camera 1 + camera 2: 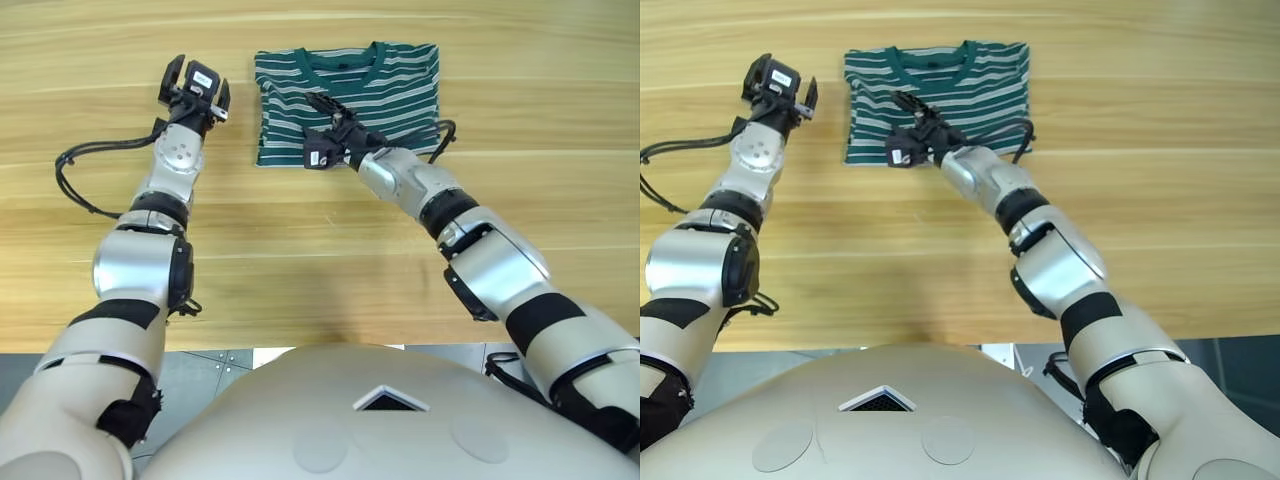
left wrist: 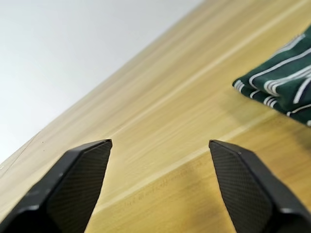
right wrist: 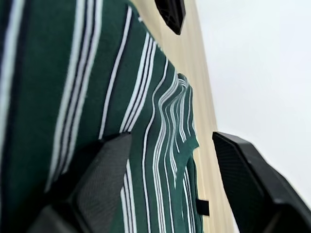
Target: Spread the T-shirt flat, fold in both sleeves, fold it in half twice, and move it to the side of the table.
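Observation:
The T-shirt (image 1: 385, 85), dark green with white stripes, lies folded into a compact rectangle at the far middle of the wooden table (image 1: 300, 230), collar toward the far edge. My right gripper (image 1: 330, 108) is low over the shirt's left half, open, its fingers (image 3: 104, 179) spread above the striped cloth (image 3: 73, 97); whether they touch it I cannot tell. My left gripper (image 1: 195, 85) stands open over bare wood just left of the shirt, nothing between its fingertips (image 2: 80, 179). The shirt's far left corner (image 2: 286, 90) shows beside it.
Bare wood stretches to the left, right and front of the shirt. A black cable (image 1: 85, 170) loops from the left arm over the table's left part; another cable (image 1: 440, 135) arcs by the shirt's right edge.

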Available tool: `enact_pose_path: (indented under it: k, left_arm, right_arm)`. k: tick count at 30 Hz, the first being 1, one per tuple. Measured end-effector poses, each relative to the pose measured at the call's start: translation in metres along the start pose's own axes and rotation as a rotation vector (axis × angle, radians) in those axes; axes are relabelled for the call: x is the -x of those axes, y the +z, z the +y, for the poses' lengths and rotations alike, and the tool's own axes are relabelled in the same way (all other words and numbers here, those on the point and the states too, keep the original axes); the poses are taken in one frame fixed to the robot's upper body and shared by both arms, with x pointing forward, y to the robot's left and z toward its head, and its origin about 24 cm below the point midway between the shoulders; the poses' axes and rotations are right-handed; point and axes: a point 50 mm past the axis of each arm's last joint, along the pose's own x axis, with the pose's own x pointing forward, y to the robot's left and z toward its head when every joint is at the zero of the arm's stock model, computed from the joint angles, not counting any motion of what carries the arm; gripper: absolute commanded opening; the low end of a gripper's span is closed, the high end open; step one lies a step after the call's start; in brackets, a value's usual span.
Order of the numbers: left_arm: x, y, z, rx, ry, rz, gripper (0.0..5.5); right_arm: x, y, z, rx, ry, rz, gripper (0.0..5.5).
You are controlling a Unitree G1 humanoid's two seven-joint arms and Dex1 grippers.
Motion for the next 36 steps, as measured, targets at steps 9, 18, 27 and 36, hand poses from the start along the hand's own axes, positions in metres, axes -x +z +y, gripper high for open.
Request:
enact_pose_path:
  k: [9, 18, 27, 36]
  left_arm:
    - [0.007, 0.011, 0.005, -0.007, -0.047, -0.172, 3.7]
    - [0.01, 0.041, 0.001, -0.154, -0.172, -0.4, 3.7]
    - [0.037, 0.095, -0.099, -0.355, -0.714, -0.829, 3.7]
    - [0.058, 0.079, -0.159, -0.575, -1.011, -0.789, 3.7]
  right_arm:
    - [0.071, -0.033, -0.007, 0.07, 0.239, -0.241, 3.08]
    - [0.246, -0.033, 0.019, -0.133, 0.39, -0.148, 3.08]
    - [0.219, -0.009, -0.071, -0.467, -0.385, -0.408, 3.08]
    - [0.208, -0.033, -0.071, -0.53, -0.458, -0.269, 3.08]
